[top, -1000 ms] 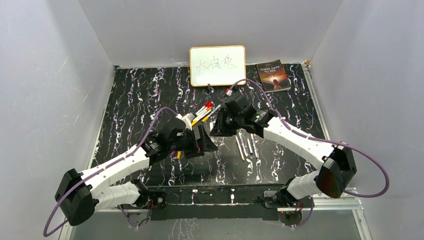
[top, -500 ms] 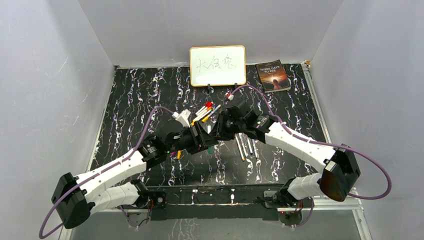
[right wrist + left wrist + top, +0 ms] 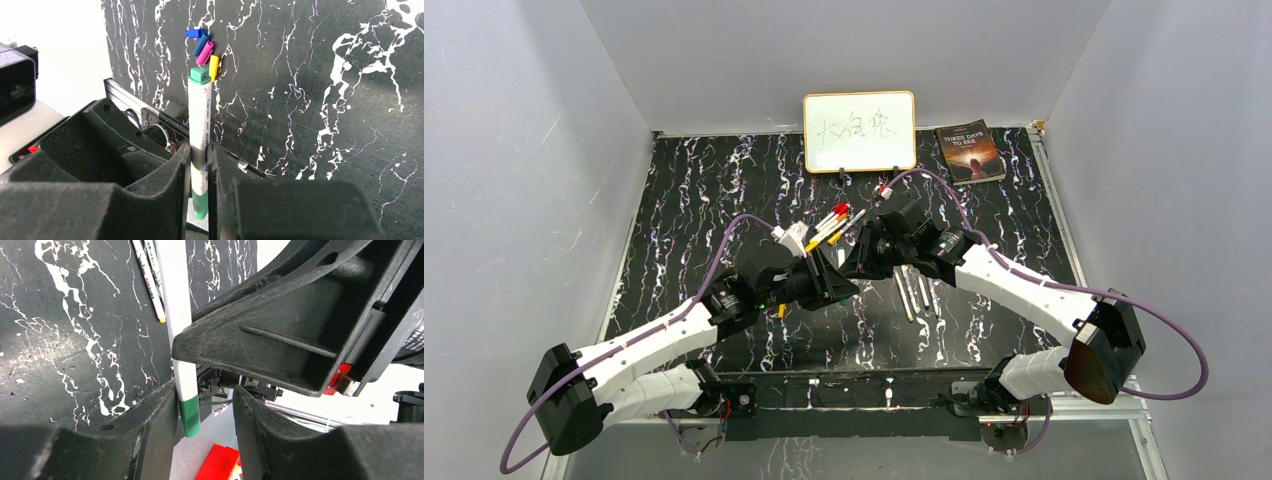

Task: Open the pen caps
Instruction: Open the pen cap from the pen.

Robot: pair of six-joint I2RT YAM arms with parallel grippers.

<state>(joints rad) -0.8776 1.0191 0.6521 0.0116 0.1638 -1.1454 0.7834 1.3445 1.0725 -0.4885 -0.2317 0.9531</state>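
Because the left gripper (image 3: 205, 395) is partly open around the green end (image 3: 190, 415) of the pen (image 3: 199, 110), with only one side touching it, it could close crooked and push the pen sideways. The right gripper (image 3: 199, 150) is squeezed tight on the white barrel. It holds the pen up in the air over the middle of the worktop (image 3: 310, 100), a bit toward the near edge. The barrel is round, smooth, hard plastic, so I think it could slide or spin in that hold when the cap is pulled. Both ends of the pen are green, and I cannot tell which one is the cap. If the pull is not straight along the pen, the cap may stick, or pop off fast and fly away. The two grippers are very close, so they could bump. The gripper fingers (image 3: 280, 330) are black, rough and scratched, shaped like wedges. The worktop is dark with white streaks like marble. Four loose pen caps (image 3: 205, 52), blue, pink and yellow, lie bunched together on it. They are short little tubes and could roll. Thin bare pens (image 3: 147, 275) lie side by side just right of the middle.
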